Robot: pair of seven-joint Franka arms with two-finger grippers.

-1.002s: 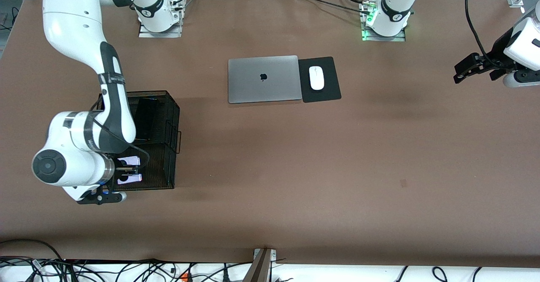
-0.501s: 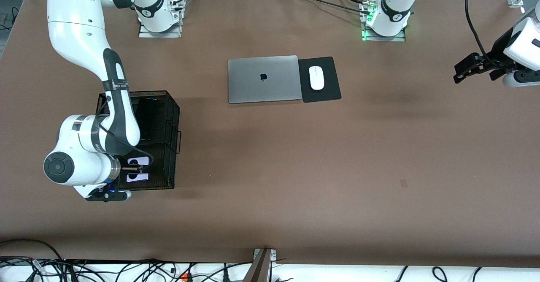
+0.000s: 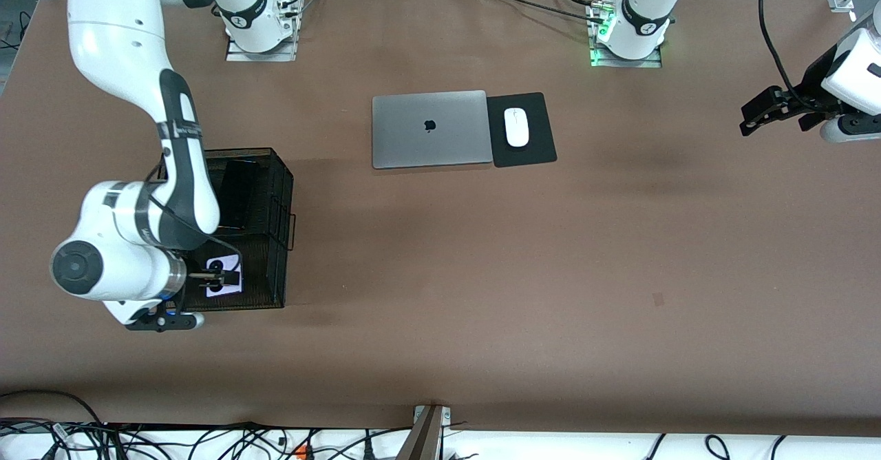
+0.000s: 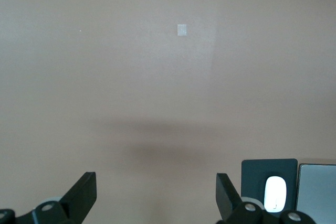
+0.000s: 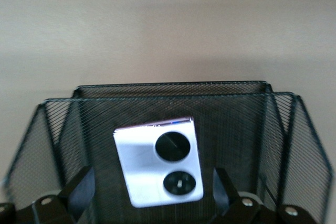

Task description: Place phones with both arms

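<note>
My right gripper (image 3: 215, 278) hangs about level with the rim of the black wire-mesh basket (image 3: 275, 191), at the right arm's end of the table, over the compartment nearer the front camera. Its fingers are spread and pinch nothing. The small squarish lavender-white phone with two round black lenses (image 5: 157, 161) lies below them on the mesh floor, touching neither. A long slim black slab phone (image 3: 237, 195) rests in the farther compartment.

At mid-table lie the closed silver laptop (image 3: 429, 128) and, beside it, the white mouse (image 3: 516, 127) on a black pad (image 3: 537, 150). My left gripper (image 3: 760, 112) waits over bare table at the left arm's end, fingers spread and empty.

The risk, as I judge it, is in rising. A fingertip could hook the mesh wall or the divider and drag the light basket.

I count two arms, one basket, one laptop, one mouse, one pad and two phones. A third phone I cannot make out.
</note>
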